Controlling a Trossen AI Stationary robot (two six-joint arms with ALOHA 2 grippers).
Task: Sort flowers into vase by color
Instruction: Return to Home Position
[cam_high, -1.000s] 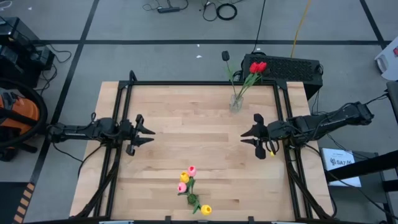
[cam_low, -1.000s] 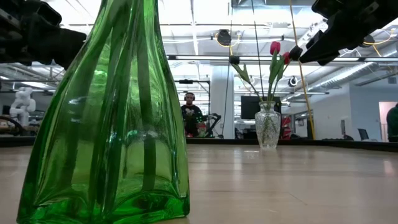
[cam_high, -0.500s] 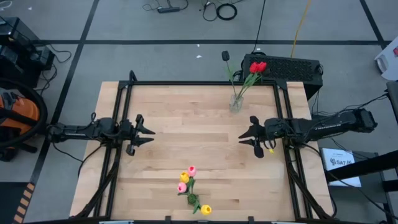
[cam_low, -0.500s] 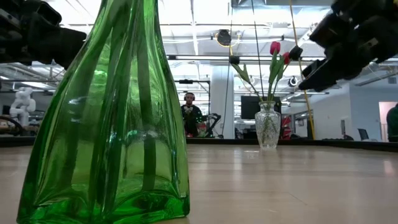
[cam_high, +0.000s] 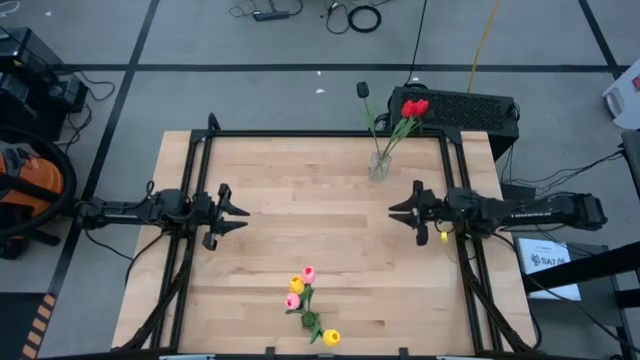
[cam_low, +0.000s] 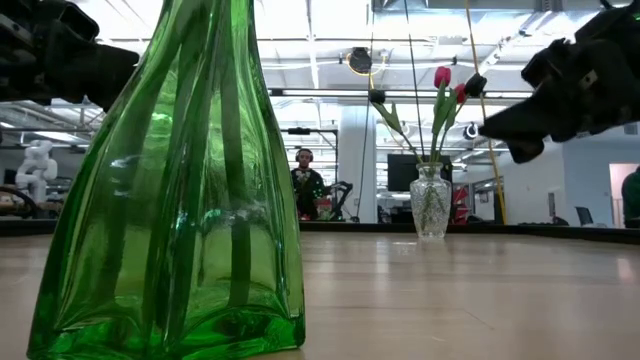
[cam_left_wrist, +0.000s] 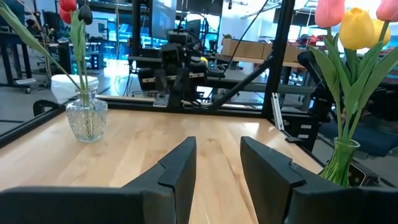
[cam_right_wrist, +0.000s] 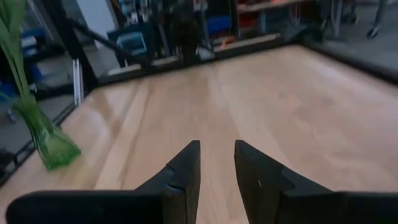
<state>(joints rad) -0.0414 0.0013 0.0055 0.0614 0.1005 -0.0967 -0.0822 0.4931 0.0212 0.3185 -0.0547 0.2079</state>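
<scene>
A grey floor (cam_high: 250, 100) crossed by black tape lines surrounds the tabletop (cam_high: 320, 190), a pale plank-grained wooden slab boxed in by a black metal frame (cam_high: 325, 134) that runs along its edges.

The left hand (cam_high: 243, 219) hangs over the wood at 9 o'clock, just inside the left rail. Its dark, blocky fingers (cam_left_wrist: 177, 174) are apart and grip nothing. The right hand (cam_high: 396, 214) sits opposite at 3 o'clock, just inside the right rail, pointing inward. Its fingers (cam_right_wrist: 186, 165) are also apart, by a narrower gap, and bare. A broad stretch of open wood lies between the two hands.

The clear glass vase (cam_high: 379, 165) stands at about 1 o'clock, close to the far rail. It is squat, rounded and textured. It holds the red tulips (cam_high: 414, 107) and one black tulip (cam_high: 362, 89), whose thin green stems lean out past the far edge toward a black case (cam_high: 455, 108) on the floor.

The green glass vase (cam_high: 310, 320) stands at 6 o'clock, near the front edge. It is tall and smooth, with a narrow neck and a wide, ribbed base. It holds the pink tulips (cam_high: 308, 273) and the yellow tulips (cam_high: 297, 285), with one yellow head reaching toward the front rail. The two vases are well apart, and each hand is well apart from both.
</scene>
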